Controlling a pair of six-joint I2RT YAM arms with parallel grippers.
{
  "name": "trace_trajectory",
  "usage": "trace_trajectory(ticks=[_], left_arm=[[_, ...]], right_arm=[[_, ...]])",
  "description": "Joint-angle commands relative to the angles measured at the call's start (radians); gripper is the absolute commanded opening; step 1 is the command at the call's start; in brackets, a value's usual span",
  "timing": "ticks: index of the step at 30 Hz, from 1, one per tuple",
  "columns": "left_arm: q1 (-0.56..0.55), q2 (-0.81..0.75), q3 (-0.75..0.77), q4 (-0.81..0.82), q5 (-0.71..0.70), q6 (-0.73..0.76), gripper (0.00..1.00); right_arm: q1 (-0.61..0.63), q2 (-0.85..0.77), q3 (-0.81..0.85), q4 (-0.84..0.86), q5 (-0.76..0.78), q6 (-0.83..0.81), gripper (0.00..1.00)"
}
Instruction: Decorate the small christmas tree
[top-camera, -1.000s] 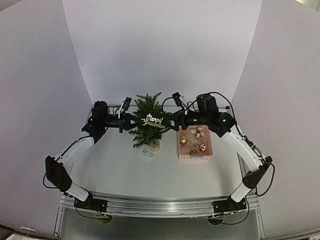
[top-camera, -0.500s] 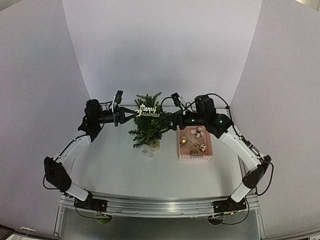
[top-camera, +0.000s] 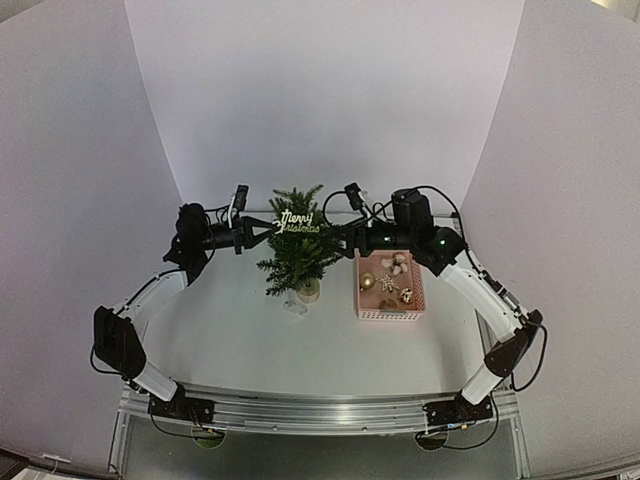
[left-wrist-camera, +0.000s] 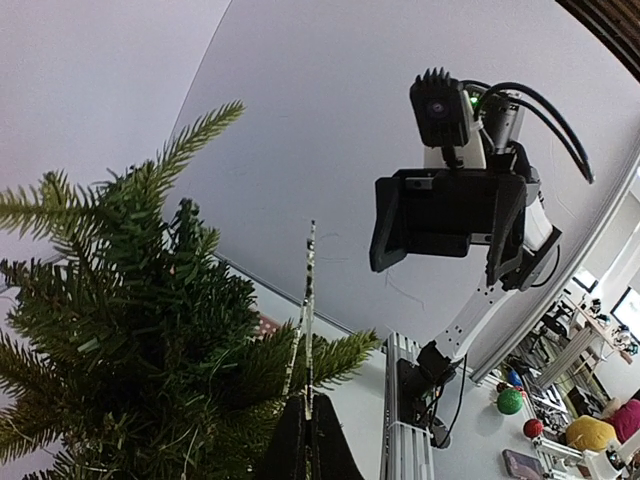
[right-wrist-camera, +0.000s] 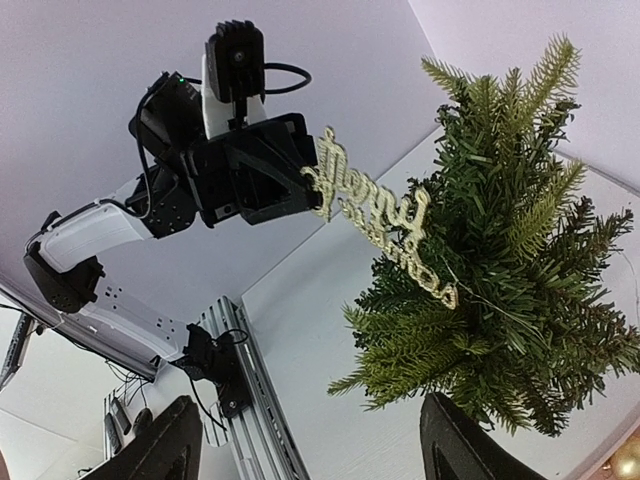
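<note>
Top view: one tree (top-camera: 298, 258) stands on the tabletop (top-camera: 230, 340) beside one pink basket (top-camera: 390, 315), between two arms.

Left wrist view: the left tool (left-wrist-camera: 308, 425) is pinched tight on one gold sign (left-wrist-camera: 308, 290) at the treetop.

Right wrist view: the right tool (right-wrist-camera: 312, 425) gapes wide and empty near the tree.

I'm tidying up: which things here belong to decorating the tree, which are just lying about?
Job: small dark green fir tree; gold glittery Merry Christmas sign; pink plastic basket of ornaments.
Lying about: round green ball; smaller red ball.
</note>
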Motion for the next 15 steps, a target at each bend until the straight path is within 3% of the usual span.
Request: trace_trajectory(ticks=[1, 15], left_arm=[[0.0, 0.015, -0.021, 0.007, 0.004, 0.065, 0.0], [0.0, 0.035, -0.093, -0.027, 0.021, 0.158, 0.0]], right_arm=[[-0.005, -0.008, -0.002, 0.032, -0.006, -0.002, 0.73], [-0.006, -0.003, -0.009, 0.04, -0.013, 0.006, 0.73]])
